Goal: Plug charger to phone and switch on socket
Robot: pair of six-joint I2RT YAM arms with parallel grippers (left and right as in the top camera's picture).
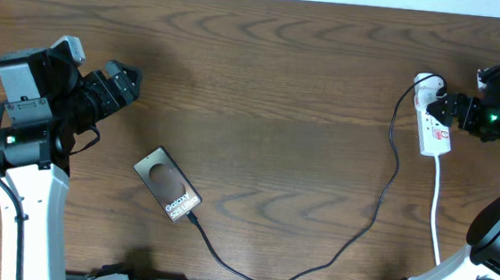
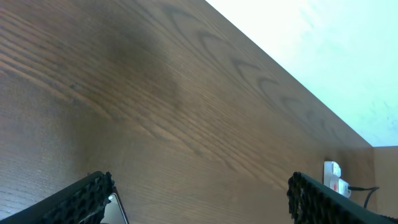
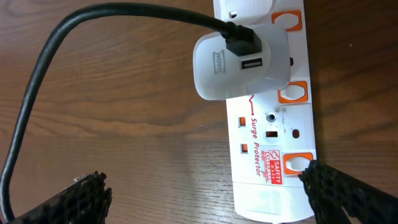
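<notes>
The phone lies flat on the table, screen up, and its corner shows in the left wrist view. The charger cable runs from the phone's lower end in a long loop up to a white adapter plugged into the socket. The connector tip meets the phone's edge. My right gripper hovers open over the socket; one fingertip is beside the nearest orange-rimmed switch. My left gripper is open above bare table, up and left of the phone.
The socket's white cord runs down toward the table's front edge. Two more orange-rimmed switches sit along the strip's right side. The socket shows far off in the left wrist view. The table's back edge meets a pale wall.
</notes>
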